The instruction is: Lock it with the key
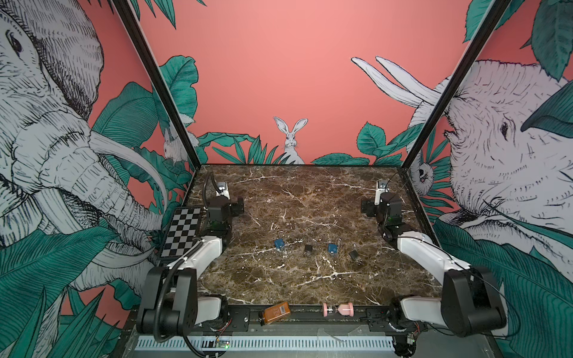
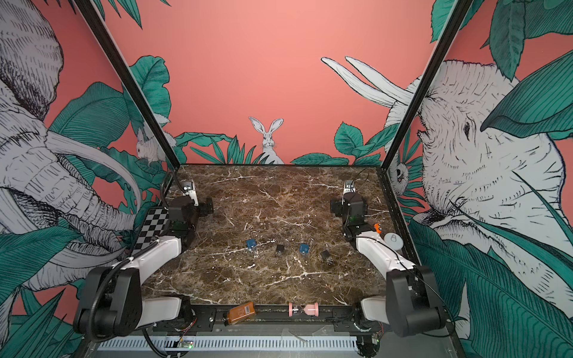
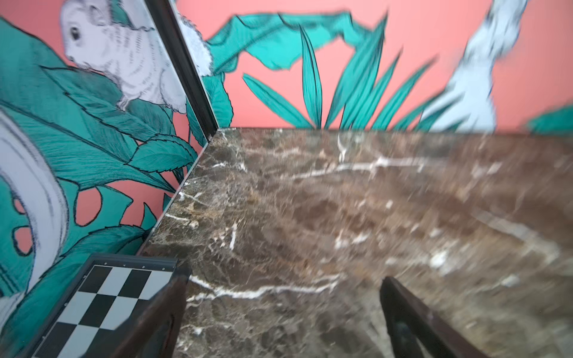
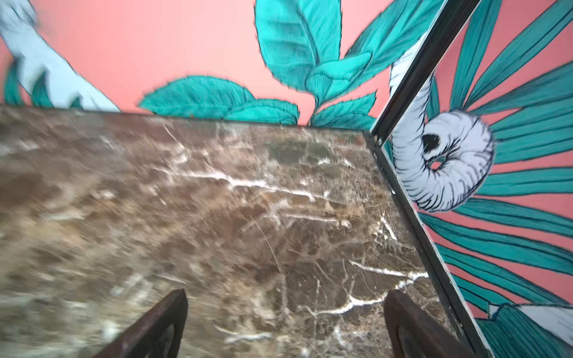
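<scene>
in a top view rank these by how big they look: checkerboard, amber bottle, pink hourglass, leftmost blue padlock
1. checkerboard
2. amber bottle and pink hourglass: they look about alike, so not ranked
3. leftmost blue padlock: smallest, though it lies farther from the camera than those two

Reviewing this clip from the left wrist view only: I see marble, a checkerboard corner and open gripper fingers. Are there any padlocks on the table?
Observer: Yes, four lie in a row mid-table: left blue padlock, left black padlock, right blue padlock, right black padlock.
Operator: Is the right gripper near them?
Observer: No. The right gripper is open and empty, facing the far right corner, well apart from the row.
Operator: Anything else lying about?
Observer: An amber bottle and a pink hourglass lie on the front rail.
</scene>
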